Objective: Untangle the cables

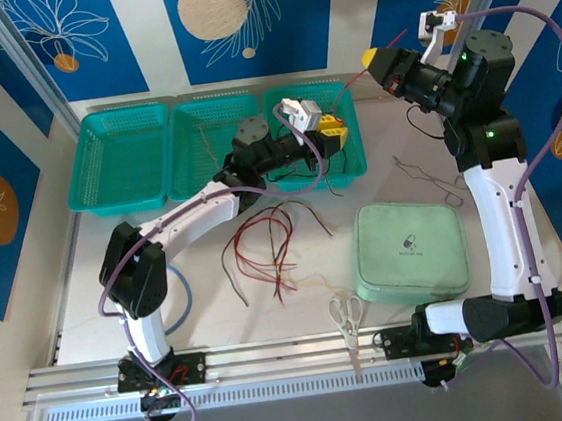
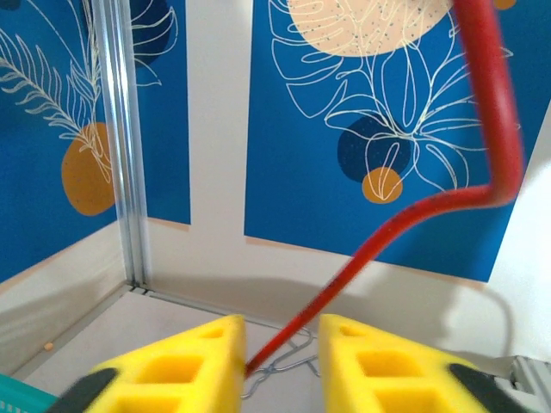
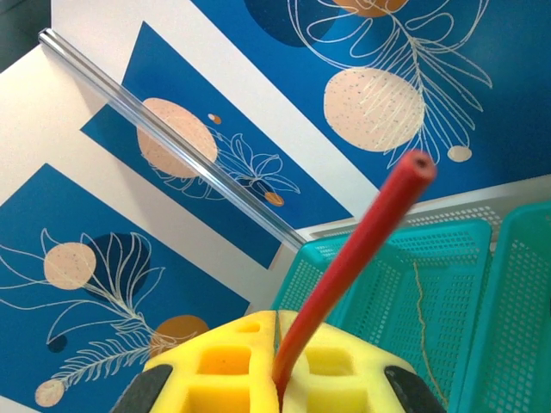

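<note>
The red cable [image 3: 344,267] is up in the air. Your right gripper [image 3: 284,353] is closed tight on it near its end, and the short end stands out above the yellow fingers. A red cable also passes through your left gripper [image 2: 282,334]. Its fingers stand a little apart, wider than the cable, over the right teal basket [image 1: 357,167]. The other cables [image 1: 264,242], red, black and tan, lie loose in the middle of the table [image 1: 360,197]. The print on the green pouch [image 1: 409,250] is too small to read. You have bare table between these cables and the pouch. Scissors [image 1: 347,314] lie at the near edge.
</note>
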{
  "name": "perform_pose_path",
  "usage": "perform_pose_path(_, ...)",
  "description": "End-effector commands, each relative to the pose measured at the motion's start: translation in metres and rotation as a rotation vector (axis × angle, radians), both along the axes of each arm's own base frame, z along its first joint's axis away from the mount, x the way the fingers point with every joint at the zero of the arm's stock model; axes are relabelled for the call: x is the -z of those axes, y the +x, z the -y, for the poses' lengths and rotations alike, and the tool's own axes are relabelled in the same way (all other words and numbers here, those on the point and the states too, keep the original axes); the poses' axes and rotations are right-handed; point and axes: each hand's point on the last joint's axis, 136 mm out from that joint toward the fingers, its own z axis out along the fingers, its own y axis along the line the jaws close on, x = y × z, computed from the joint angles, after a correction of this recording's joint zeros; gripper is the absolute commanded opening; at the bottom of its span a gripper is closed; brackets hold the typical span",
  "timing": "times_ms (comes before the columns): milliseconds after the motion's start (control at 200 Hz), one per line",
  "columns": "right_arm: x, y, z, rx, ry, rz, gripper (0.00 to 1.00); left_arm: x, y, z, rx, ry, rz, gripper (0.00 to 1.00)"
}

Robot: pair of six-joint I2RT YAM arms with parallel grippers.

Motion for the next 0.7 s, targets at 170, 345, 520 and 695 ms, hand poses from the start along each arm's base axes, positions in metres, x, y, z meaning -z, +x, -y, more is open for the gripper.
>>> perform_pose_path(170, -0.003, -0.006, 0.005, -0.005, 0.023, 0.011, 0.0, -0.004, -0.007, 0.003, 0.004, -0.016, 0.027, 0.0)
perform_pose_path(345, 0.004, -0.006, 0.012, 0.006, 0.015, -0.015, 0.01, -0.001, -0.002, -0.003, -0.04, 0.031, 0.004, 0.0)
perform_pose_path(520, 0.034, -0.002, 0.024, 0.027, 0.027, -0.09, 0.47, 0.007, 0.012, -0.027, -0.139, 0.173, -0.088, 0.0)
perform_pose_path(695, 0.052, 0.003, 0.031, 0.019, 0.049, -0.153, 0.63, -0.002, 0.026, -0.089, -0.285, 0.263, -0.142, 0.0)
